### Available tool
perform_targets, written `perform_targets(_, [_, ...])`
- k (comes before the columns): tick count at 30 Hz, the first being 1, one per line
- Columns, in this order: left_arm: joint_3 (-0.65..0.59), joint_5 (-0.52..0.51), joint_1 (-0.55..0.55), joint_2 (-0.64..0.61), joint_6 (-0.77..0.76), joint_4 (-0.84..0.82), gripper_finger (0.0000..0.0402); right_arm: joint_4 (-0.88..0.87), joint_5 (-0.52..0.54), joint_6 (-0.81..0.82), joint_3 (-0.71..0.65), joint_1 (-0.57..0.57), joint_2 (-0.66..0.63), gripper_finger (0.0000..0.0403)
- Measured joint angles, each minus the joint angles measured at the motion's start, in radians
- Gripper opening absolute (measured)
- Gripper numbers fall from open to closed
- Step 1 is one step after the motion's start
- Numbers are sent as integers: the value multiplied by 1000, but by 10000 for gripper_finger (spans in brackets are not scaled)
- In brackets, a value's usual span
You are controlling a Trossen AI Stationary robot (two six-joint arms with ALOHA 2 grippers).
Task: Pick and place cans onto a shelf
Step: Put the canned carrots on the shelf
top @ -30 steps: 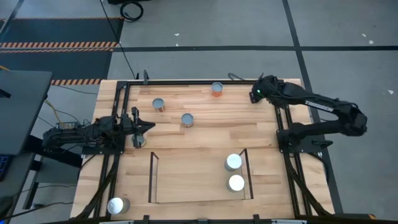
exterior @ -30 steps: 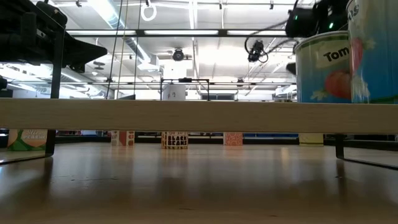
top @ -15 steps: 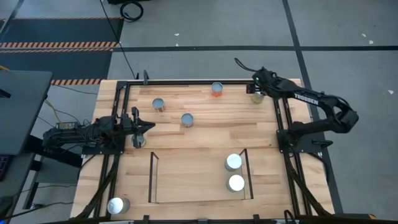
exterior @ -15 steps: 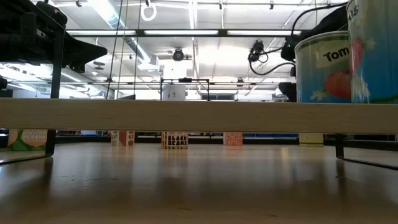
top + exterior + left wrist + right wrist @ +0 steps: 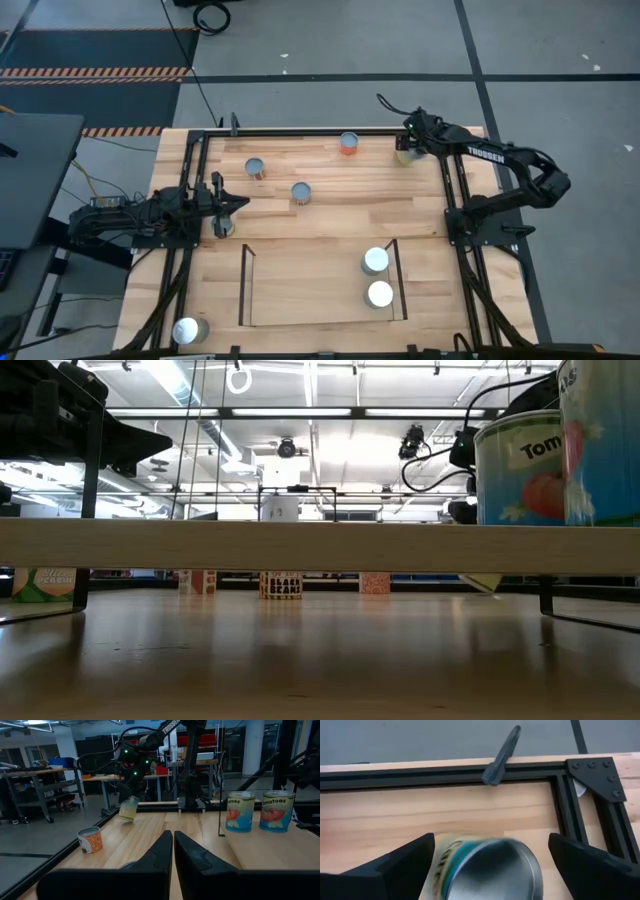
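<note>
Nearest the front edge in the high view, 1 can (image 5: 186, 331) stands outside the shelf (image 5: 246, 290), which holds 2 cans (image 5: 376, 261) at its right end. Mid-table, the left gripper (image 5: 232, 204) waits with fingers pressed together beside 1 can, with 3 more loose beyond. At the far right corner, the right gripper (image 5: 408, 152) is open around a tilted can (image 5: 485, 865), so most remain unplaced.

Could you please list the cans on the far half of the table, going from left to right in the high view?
Grey-topped can → second grey-topped can → orange can → can between the right gripper's open fingers, by the far right corner.
</note>
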Motion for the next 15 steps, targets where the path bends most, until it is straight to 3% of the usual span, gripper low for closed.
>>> perform_targets(15, [0, 0, 0, 0, 0, 0, 25, 23, -65, -57, 0, 56, -17, 399])
